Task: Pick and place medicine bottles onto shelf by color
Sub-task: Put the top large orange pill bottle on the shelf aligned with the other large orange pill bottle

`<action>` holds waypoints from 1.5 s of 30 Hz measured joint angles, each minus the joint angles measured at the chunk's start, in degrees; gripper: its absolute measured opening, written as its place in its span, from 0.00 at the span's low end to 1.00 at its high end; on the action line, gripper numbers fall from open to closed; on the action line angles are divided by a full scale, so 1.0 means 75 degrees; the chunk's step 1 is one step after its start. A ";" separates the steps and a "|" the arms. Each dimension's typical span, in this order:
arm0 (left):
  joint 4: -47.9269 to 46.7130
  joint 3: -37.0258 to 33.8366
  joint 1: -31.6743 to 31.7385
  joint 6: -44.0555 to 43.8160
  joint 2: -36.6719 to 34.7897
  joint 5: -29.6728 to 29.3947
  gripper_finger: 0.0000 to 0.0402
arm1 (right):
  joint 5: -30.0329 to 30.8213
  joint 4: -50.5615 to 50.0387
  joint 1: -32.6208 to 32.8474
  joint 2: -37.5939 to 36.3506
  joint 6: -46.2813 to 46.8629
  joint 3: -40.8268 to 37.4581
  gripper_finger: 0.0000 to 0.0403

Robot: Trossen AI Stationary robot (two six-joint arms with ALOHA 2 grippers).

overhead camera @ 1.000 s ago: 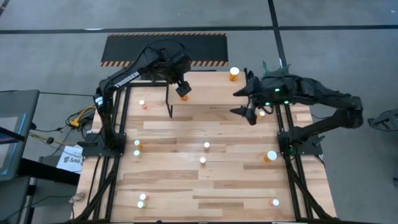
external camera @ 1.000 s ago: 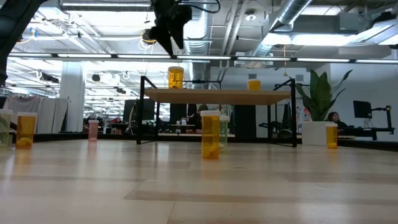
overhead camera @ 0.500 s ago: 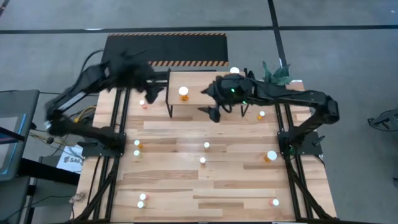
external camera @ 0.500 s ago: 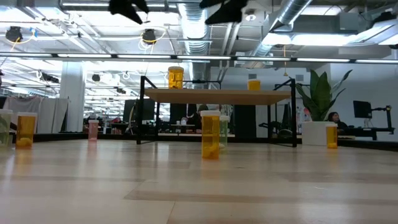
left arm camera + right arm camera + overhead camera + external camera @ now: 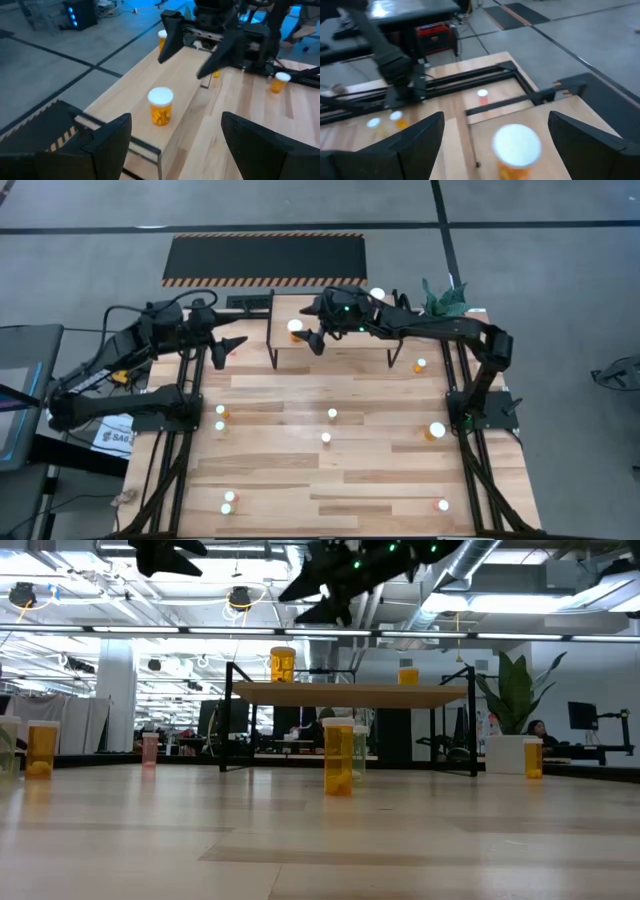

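The shelf (image 5: pixel 340 320) stands at the table's far middle on thin black legs. An orange bottle with a white cap (image 5: pixel 295 329) stands on its base at the shelf's left end, and it also shows in the left wrist view (image 5: pixel 161 105) and the right wrist view (image 5: pixel 516 149). A second orange bottle (image 5: pixel 377 296) stands at the shelf's far right corner. My right gripper (image 5: pixel 312 338) hangs open above the shelf, just right of the left bottle. My left gripper (image 5: pixel 225 345) is open and empty, left of the shelf and up in the air.
Several small bottles stand scattered on the tabletop: a pair at the left (image 5: pixel 221 418), two in the middle (image 5: pixel 329 426), orange ones at the right (image 5: pixel 436 430) (image 5: pixel 421 364), others near the front (image 5: pixel 228 502) (image 5: pixel 442 504). A potted plant (image 5: pixel 445 295) stands at the far right.
My left gripper has drawn back from above the shelf's left end toward the table's left edge, leaving the orange bottle standing on the shelf. My right gripper has swung from the table's right side leftward over the shelf, up to that bottle.
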 joint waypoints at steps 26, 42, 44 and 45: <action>0.0559 -0.0105 0.0068 -0.0117 0.0040 0.0277 0.74 | -0.0268 0.0884 -0.0385 0.0935 -0.0883 0.0008 0.94; 0.0467 -0.0105 0.0068 -0.0288 0.0043 0.0465 0.74 | -0.0775 0.0977 -0.0519 0.1266 -0.0484 0.0000 0.94; 0.0461 -0.0105 0.0068 -0.0301 0.0043 0.0481 0.74 | -0.0778 0.1084 -0.0485 0.1231 -0.0451 0.0017 0.94; 0.0461 -0.0105 0.0068 -0.0307 0.0043 0.0484 0.74 | -0.0778 0.1085 -0.0463 0.1218 -0.0434 0.0017 0.93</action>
